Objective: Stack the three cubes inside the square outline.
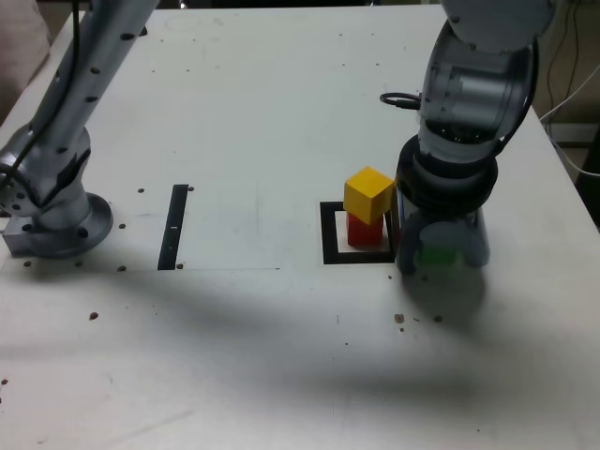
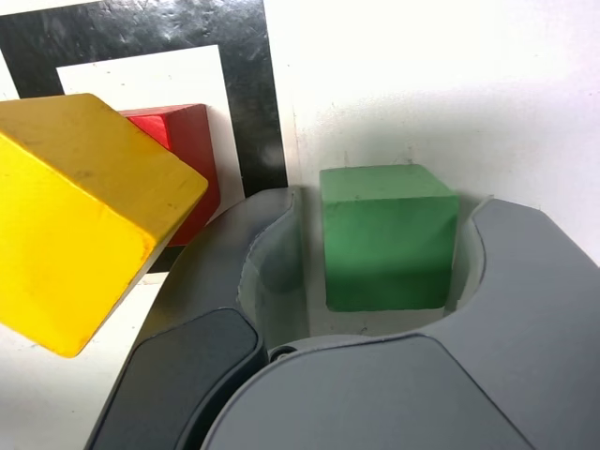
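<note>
Table (image 1: 262, 103): a white surface is seen carrying everything; a second arm's base is seen at the exterior view's left edge.
Arm (image 1: 473, 84): it is lowered at the exterior view's right, just beside the square outline, so that the gripper is set down around the last loose cube.
Gripper (image 2: 380, 239): the jaws are set either side of the green cube. One jaw looks to be at the cube's face, while a thin gap seems to be left at the other. A firm pinch cannot be confirmed; the jaws are judged partly closed, not spread wide.
Square outline (image 1: 330, 246): a thick black frame with a pale centre is laid flat as the target spot.
Strip (image 1: 174, 225): a thin black bar is seen well apart, toward the exterior view's left; it is not the target.
Yellow cube (image 1: 367, 194): it is set on the red cube, turned askew, so its corners overhang.
Red cube (image 1: 364, 231): it is placed inside the frame as the base of the stack.
Green cube (image 2: 386, 234): it is resting on the table outside the frame, just beside it, between the jaws.
Progress: two of three cubes are judged stacked.
Risk: the skewed yellow top offers less seating, so the green cube could slip off.
</note>
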`<move>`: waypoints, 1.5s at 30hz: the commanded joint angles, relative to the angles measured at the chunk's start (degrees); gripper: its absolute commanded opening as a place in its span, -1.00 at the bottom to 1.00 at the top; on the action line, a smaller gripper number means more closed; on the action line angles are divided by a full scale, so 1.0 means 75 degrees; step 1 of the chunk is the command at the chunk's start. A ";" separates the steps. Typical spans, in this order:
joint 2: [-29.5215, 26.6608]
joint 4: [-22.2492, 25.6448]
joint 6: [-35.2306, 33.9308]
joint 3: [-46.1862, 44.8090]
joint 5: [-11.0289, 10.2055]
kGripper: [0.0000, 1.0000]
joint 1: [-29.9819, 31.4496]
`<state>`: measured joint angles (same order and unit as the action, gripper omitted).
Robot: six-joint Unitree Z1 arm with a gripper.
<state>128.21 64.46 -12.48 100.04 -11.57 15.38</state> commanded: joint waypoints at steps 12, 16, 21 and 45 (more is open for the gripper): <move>-0.0195 -0.0248 0.0005 -0.0023 -0.0247 -0.46 0.0067; -0.0420 -0.0200 0.0111 0.0051 -0.0272 -0.46 0.0149; -0.1004 0.0260 0.0351 0.0284 -0.0282 -0.46 0.0303; -0.1877 0.2726 0.1695 0.0972 -0.0045 -0.46 0.0180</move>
<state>113.79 84.98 0.05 107.54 -12.00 17.00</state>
